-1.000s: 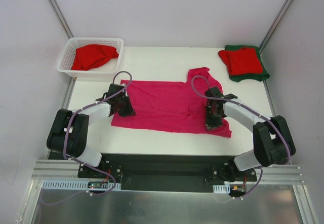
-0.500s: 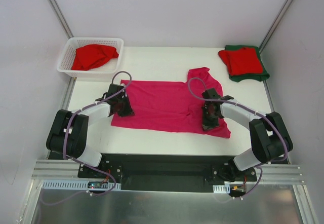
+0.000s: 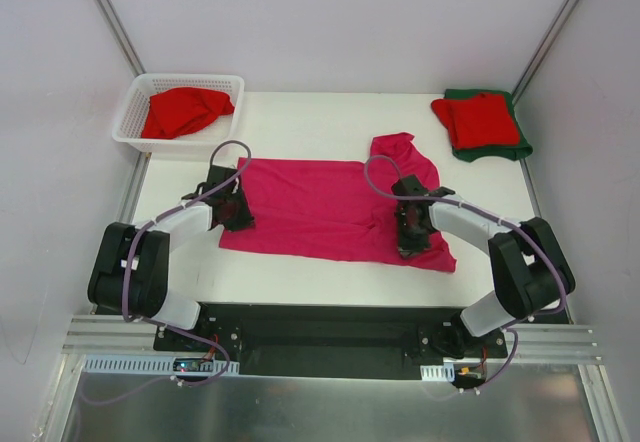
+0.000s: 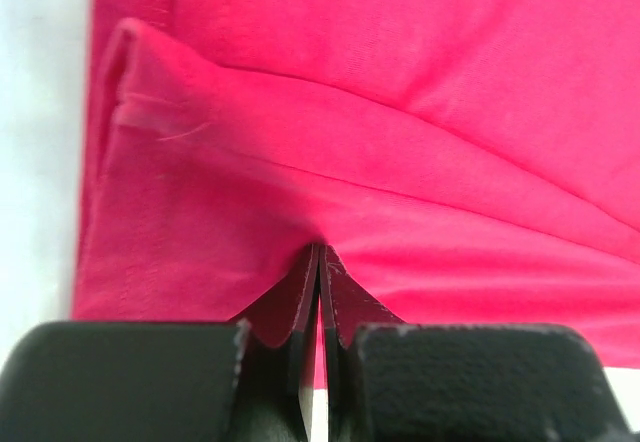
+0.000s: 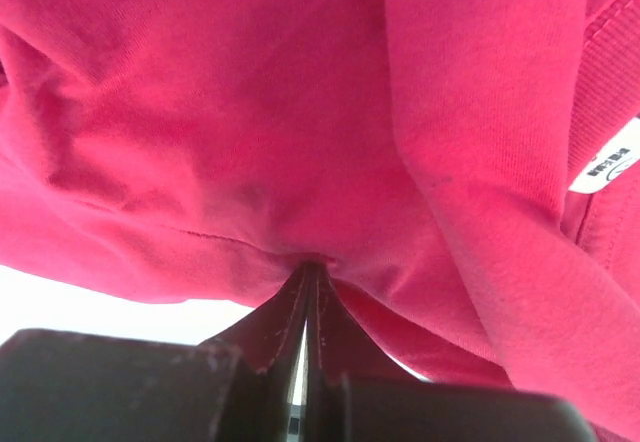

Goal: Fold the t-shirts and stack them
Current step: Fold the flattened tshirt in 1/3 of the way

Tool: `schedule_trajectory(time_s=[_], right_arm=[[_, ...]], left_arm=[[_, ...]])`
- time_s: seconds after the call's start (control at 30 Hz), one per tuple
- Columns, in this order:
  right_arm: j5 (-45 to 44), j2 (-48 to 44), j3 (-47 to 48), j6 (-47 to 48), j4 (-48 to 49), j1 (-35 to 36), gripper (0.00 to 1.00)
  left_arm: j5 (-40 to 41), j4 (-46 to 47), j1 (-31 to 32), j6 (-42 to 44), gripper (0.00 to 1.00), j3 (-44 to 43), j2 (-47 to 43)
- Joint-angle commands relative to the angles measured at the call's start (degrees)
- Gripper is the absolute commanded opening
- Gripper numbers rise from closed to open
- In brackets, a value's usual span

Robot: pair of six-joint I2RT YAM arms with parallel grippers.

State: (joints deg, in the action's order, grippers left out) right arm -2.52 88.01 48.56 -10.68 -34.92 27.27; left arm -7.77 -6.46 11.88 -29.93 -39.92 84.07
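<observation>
Top external view is showing the magenta-pink t-shirt [image 3: 320, 207] lying spread on the table [image 3: 300, 122], the left gripper [image 3: 230, 209] pinching its left edge, the right gripper [image 3: 409, 238] pinching its near-right hem, a red t-shirt [image 3: 185, 110] sitting in the basket [image 3: 128, 124], and a second red t-shirt [image 3: 478, 117] seemingly resting folded on the dark green t-shirt [image 3: 520, 148] at far right.

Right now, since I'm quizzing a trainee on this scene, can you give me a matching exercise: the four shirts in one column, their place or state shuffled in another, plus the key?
Things:
1. magenta t-shirt
2. crumpled red t-shirt
3. folded red t-shirt
4. dark green t-shirt

Places or states:
A. bottom of the stack at the far right corner
B. inside the white basket
C. spread on the table, pinched by the left gripper and the right gripper
D. lying on top of another folded shirt

Pairs: 1-C, 2-B, 3-D, 4-A.
</observation>
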Motion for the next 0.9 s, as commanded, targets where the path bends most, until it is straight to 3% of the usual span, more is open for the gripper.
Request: schedule_trajectory(time_s=[0.0,0.13,0.27,0.4,0.67,0.8,0.87], right_arm=[[-3.19,-0.29,0.40,-0.49,-4.28,1.03,0.01],[-1.34,-6.34,1.89,0.31,-3.67,2.96,0.02],[1.11,-15.29,6.01,0.31,-3.67,3.76,0.13],[2.08,-18.39,9.70,1.09,-4.28,3.85,0.40],[4.28,-11.03,9.19,3.73,1.60,3.85,0.44],[3.32,-6.10,9.28,6.62,6.35,4.02,0.45],[2.96,-3.46,10.50,8.12,7.83,4.29,0.46]], left_arm=[[1.01,-1.80,-0.54,0.93,0.00,0.02,-2.25],[-2.94,-0.05,-0.54,1.19,0.00,-0.16,-4.09],[-5.06,0.83,-0.54,1.46,0.03,-0.59,-8.47],[-7.34,1.18,-0.54,1.37,0.05,-1.04,-10.50],[-8.75,2.33,-0.54,0.93,0.08,0.54,-11.91],[-8.84,2.68,-0.54,0.58,0.21,1.77,-12.62],[-8.84,2.86,-0.54,0.40,0.36,2.13,-13.23]])
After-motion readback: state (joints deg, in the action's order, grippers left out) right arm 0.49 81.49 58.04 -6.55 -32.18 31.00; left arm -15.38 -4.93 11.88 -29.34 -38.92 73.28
